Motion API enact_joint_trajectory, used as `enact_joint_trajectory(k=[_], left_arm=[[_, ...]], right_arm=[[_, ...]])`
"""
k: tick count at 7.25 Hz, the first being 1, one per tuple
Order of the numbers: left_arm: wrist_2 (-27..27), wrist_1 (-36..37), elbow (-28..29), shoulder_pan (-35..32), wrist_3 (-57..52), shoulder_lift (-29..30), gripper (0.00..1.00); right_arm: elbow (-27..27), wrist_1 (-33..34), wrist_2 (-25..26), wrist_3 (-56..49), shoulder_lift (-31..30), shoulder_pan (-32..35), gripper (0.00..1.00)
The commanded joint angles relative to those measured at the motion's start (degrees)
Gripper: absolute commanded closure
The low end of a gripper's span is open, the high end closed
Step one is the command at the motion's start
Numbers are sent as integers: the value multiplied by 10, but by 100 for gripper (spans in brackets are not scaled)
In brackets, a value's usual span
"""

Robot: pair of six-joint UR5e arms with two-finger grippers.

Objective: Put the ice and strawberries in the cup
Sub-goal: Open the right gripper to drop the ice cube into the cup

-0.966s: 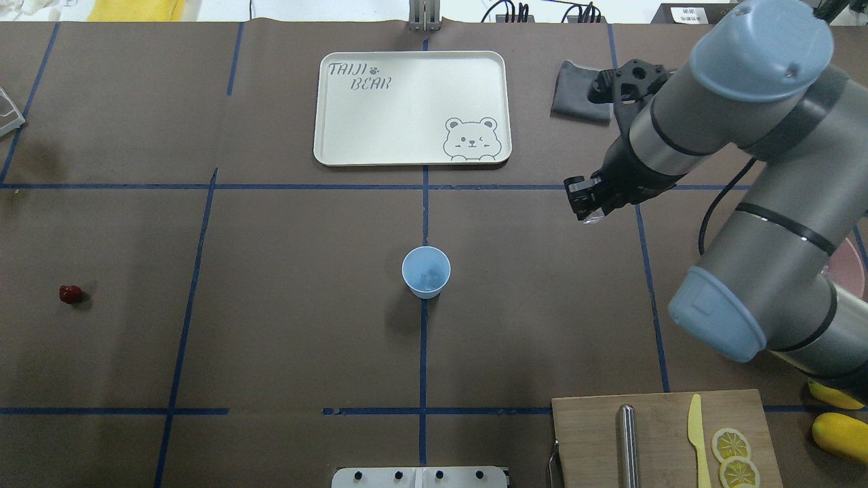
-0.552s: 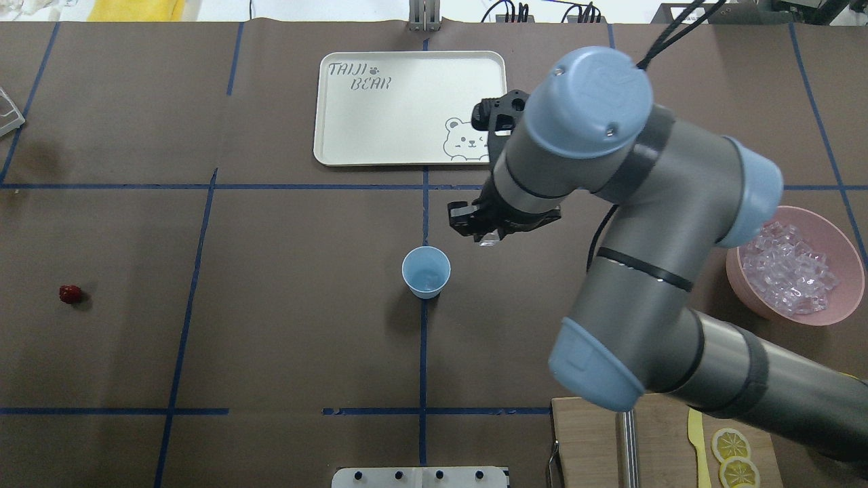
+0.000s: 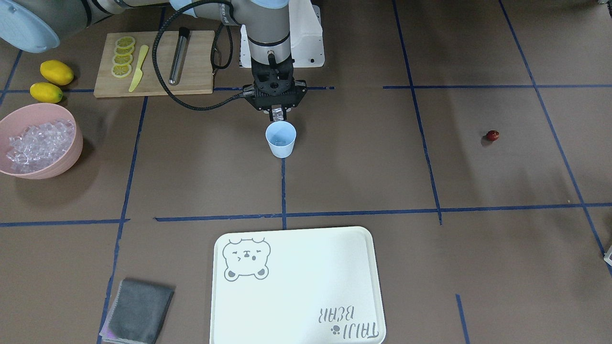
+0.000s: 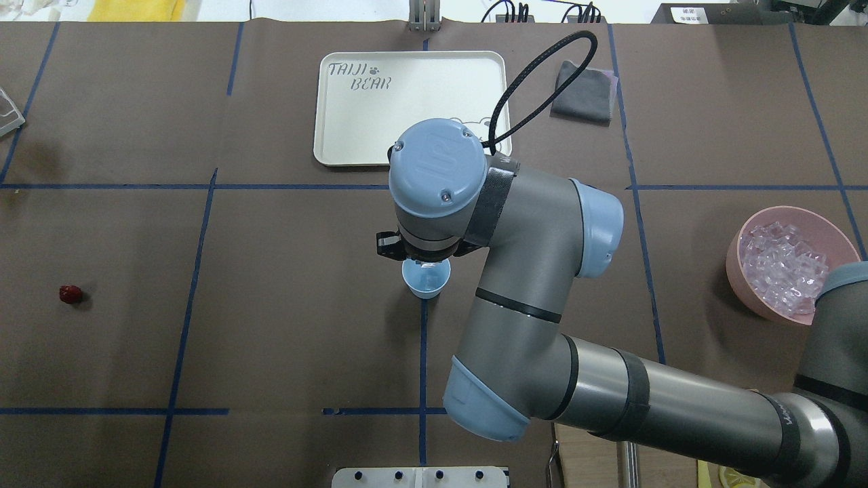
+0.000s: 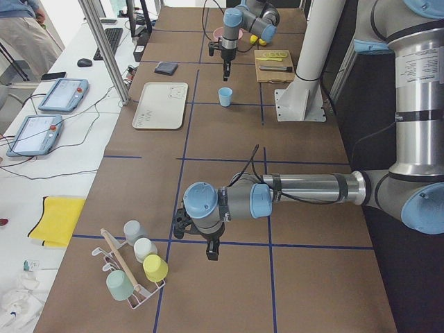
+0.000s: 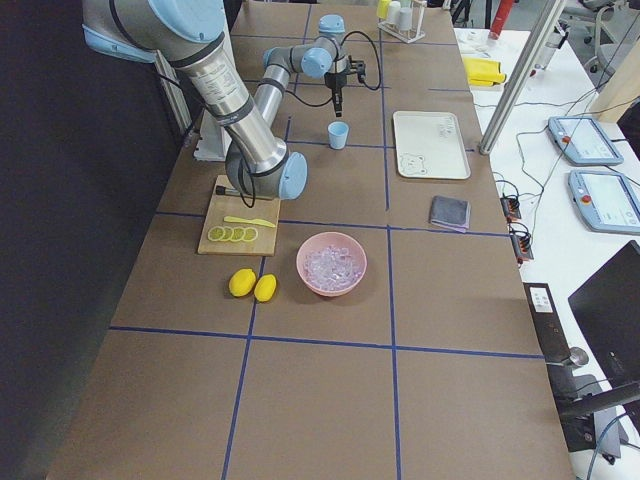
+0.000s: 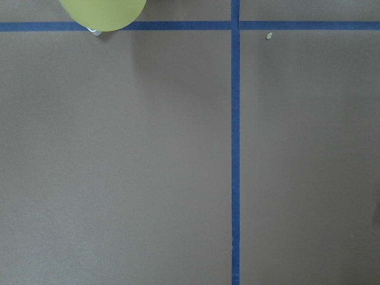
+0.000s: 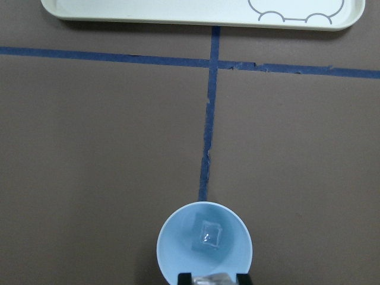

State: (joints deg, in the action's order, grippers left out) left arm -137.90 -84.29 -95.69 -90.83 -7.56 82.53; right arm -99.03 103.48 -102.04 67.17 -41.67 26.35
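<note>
The pale blue cup (image 3: 281, 139) stands at the table's middle, also in the overhead view (image 4: 426, 279), with one clear ice cube (image 8: 208, 233) inside. My right gripper (image 3: 277, 113) hangs just above the cup's rim, shut on another ice cube (image 8: 212, 278). In the overhead view the arm's wrist hides it. More ice fills the pink bowl (image 3: 38, 165) on my right. The dark red strawberry (image 3: 492, 135) lies alone far to my left (image 4: 70, 293). My left gripper (image 5: 210, 253) hangs far off near a cup rack; I cannot tell if it is open.
A white bear tray (image 3: 296, 286) lies beyond the cup. A grey cloth (image 3: 138, 310) is beside it. A cutting board (image 3: 153, 62) with lemon slices, a yellow knife and a metal rod, plus two lemons (image 3: 56, 71), are near my right base.
My right arm swung left from the pink bowl's side with an ice cube in its gripper and now stands over the cup. The strawberry and cup have not moved.
</note>
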Motion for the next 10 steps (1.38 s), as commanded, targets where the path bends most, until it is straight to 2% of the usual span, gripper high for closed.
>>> enact_joint_trajectory(k=[1, 2, 4, 5, 6, 7, 10], left_arm=[[0, 0, 0, 0, 0, 0, 0], [0, 0, 0, 0, 0, 0, 0], [-1, 0, 0, 0, 0, 0, 0], [0, 0, 0, 0, 0, 0, 0], [-1, 0, 0, 1, 0, 0, 0], [0, 0, 0, 1, 0, 0, 0], [0, 0, 0, 4, 0, 0, 0]], right_arm=[[36, -6, 25, 0, 3, -12, 100], [56, -42, 28, 1, 2, -12, 100], [63, -49, 28, 0, 2, -12, 97], [63, -50, 27, -3, 2, -12, 85], [60, -49, 27, -3, 1, -11, 31], [55, -47, 25, -2, 0, -11, 1], [41, -44, 15, -6, 2, 5, 0]])
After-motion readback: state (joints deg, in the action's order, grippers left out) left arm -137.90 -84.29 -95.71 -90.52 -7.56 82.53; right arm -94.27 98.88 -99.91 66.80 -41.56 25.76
